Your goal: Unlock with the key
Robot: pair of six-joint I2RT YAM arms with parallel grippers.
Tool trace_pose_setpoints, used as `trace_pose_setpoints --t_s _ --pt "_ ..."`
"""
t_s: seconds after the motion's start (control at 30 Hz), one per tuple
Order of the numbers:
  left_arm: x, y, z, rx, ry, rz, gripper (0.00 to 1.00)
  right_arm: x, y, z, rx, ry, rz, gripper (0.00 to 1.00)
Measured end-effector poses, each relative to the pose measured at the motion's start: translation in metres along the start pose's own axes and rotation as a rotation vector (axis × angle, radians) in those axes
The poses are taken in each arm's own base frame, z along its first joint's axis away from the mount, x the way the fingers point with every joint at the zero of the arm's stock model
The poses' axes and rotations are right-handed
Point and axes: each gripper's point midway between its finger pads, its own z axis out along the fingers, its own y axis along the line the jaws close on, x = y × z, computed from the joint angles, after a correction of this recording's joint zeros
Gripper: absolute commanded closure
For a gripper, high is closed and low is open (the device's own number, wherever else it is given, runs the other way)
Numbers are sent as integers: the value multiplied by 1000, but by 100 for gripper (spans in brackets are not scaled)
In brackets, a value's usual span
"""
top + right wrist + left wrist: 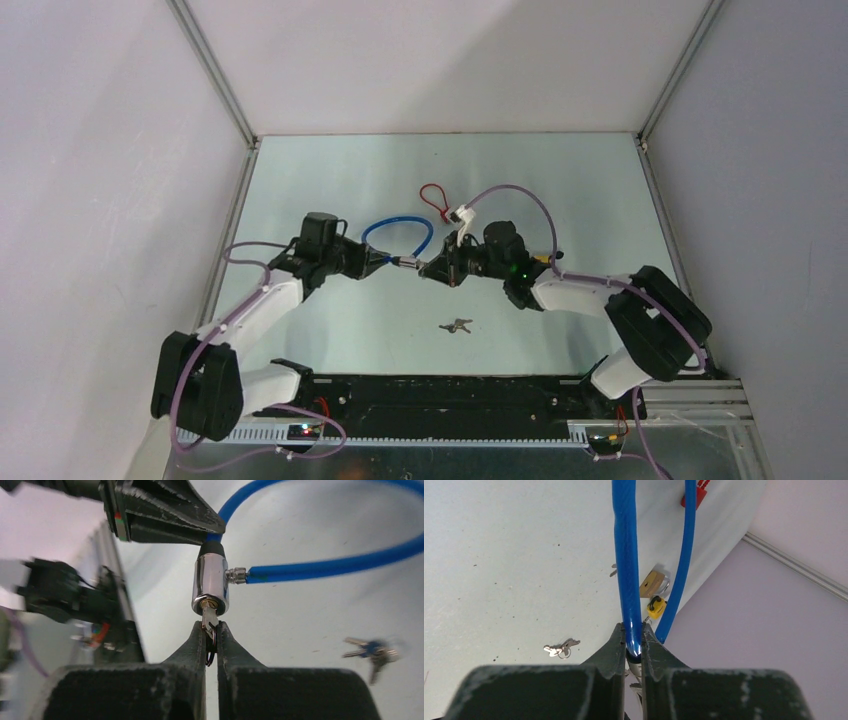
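The right hand [211, 627] was pressed together on the bow of the key [208, 617], with its ring caught between the fingers. The key blade was seated in the keyway at the lower end of the chrome lock barrel [211, 582], just above the fingertips at the centre of the right wrist view.

The left hand [634, 635] was pinched on the blue cable [626, 555] where it enters the far end of the barrel, and held the lock off the tabletop [330, 170]. In the top view the two hands met nose to nose at mid-frame, with the barrel between them and the cable looping toward the upper part of the frame.

The controlling relation: key, barrel and right fingers lay on one line, which ran straight up the right wrist view. The right hand was therefore the one placed to act, and the next move appeared to be a release of the key by that hand while the left hand kept its hold. Any tilt off the axis risked binding or bending the blade.

A spare key bunch [457, 324] lay on the tabletop below the hands in the top view, well apart from them.
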Motion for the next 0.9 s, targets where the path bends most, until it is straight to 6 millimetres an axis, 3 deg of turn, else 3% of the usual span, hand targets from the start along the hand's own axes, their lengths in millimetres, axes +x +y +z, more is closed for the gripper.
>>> trace_pose_setpoints --t_s 0.17,0.33,0.43,0.47,0.53,0.6,0.77,0.9 --pt "-3 9 -2 17 -33 5 100 11 2 7 -102 53 379 100" --pt "-6 34 4 -19 -56 3 100 29 7 13 -139 117 588 100" --pt "-8 42 5 -22 -68 3 100 34 8 16 -155 135 676 91" --pt "-8 44 5 -21 -73 3 100 35 8 17 -160 139 697 81" --pt "-9 45 5 -13 -78 6 100 35 10 17 -168 141 725 55" --pt "-8 43 4 -5 -73 10 100 32 10 18 -170 131 729 45" --pt "-4 44 4 -6 -55 37 100 14 7 14 -132 67 638 35" --pt "-6 47 6 -15 -57 46 100 -10 8 1 -72 1 461 31"
